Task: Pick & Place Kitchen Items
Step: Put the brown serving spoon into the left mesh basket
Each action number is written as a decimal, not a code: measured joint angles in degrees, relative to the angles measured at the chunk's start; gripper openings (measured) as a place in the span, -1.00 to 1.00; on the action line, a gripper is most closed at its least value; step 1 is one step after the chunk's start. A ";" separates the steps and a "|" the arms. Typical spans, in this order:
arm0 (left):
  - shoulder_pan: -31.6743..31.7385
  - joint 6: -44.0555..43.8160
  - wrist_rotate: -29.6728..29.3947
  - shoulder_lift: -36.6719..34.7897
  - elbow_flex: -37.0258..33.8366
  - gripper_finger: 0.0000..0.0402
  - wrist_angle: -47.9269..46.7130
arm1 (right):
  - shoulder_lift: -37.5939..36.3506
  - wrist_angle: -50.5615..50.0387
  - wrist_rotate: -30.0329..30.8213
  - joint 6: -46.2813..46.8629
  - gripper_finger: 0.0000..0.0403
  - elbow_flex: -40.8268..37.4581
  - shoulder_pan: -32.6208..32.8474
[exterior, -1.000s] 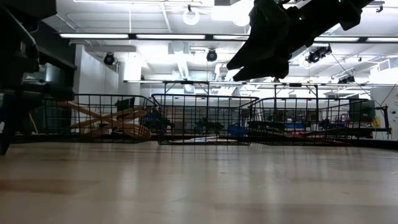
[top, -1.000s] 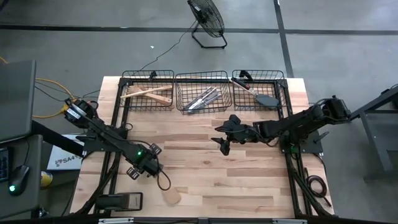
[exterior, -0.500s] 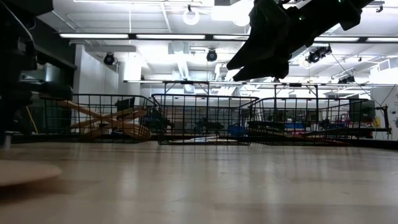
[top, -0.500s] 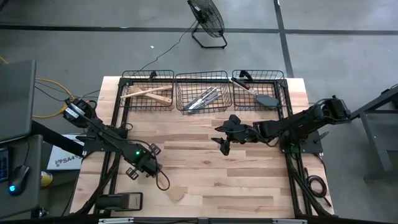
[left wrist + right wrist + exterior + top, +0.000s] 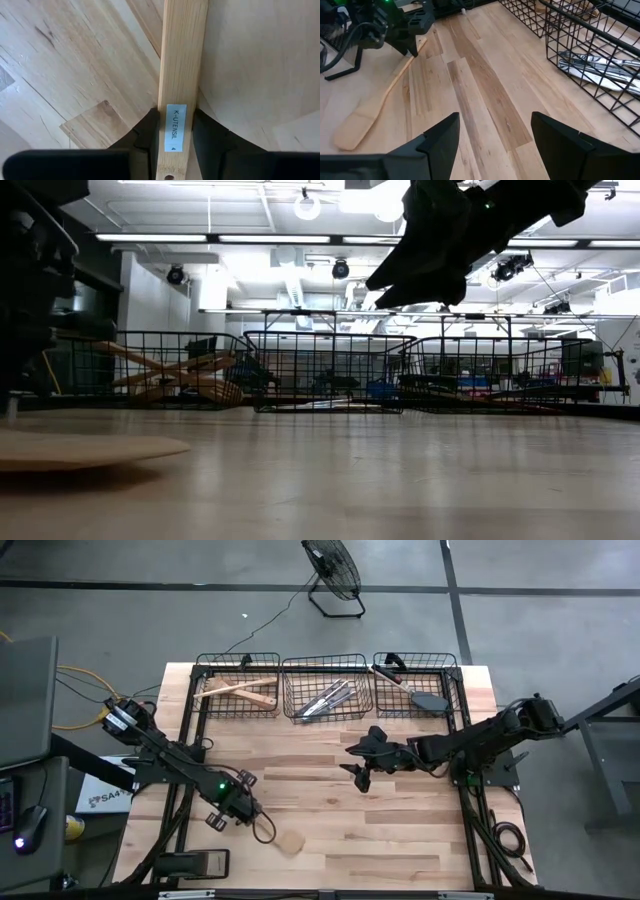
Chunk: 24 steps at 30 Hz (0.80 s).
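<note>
Item: wooden spatula point(image 5: 283, 840), light wood, at about 7 o'clock on the counter point(image 5: 400, 830), near the front edge; its flat blade lies toward the counter's middle, its handle runs back into the left tool point(image 5: 174, 131). A white label on the handle reads "K-UTENSIL 4". Left tool: fingers point(image 5: 150, 127) clamped on the handle end, one on each side, touching the wood. Right tool point(image 5: 358, 771): near the counter's centre, raised above the surface, fingers apart, holding nothing. Along the far edge, from 11 to 1 o'clock, three black wire baskets stand side by side. Left basket point(image 5: 203, 690): wooden utensils point(image 5: 240, 692), crossed over each other. Middle basket point(image 5: 290, 690): silver metal knives point(image 5: 326, 700), lying together. Right basket point(image 5: 452, 690): a black turner point(image 5: 428, 699). Beyond the counter, at 12 o'clock on the floor: a black fan point(image 5: 333, 573).
</note>
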 joint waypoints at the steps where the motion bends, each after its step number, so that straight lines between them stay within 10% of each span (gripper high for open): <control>1: 0.00 -0.13 -0.09 0.01 0.40 -0.57 -0.20 | 0.00 0.01 0.02 0.00 0.19 0.00 0.03; 13: 0.09 -4.26 -8.10 -0.31 8.98 -0.57 -7.35 | 0.00 -0.12 0.09 0.00 0.19 0.00 0.01; 24: 2.43 -26.96 -29.51 -2.39 18.28 -0.57 -33.01 | 0.00 -0.42 0.09 0.02 0.19 0.00 0.01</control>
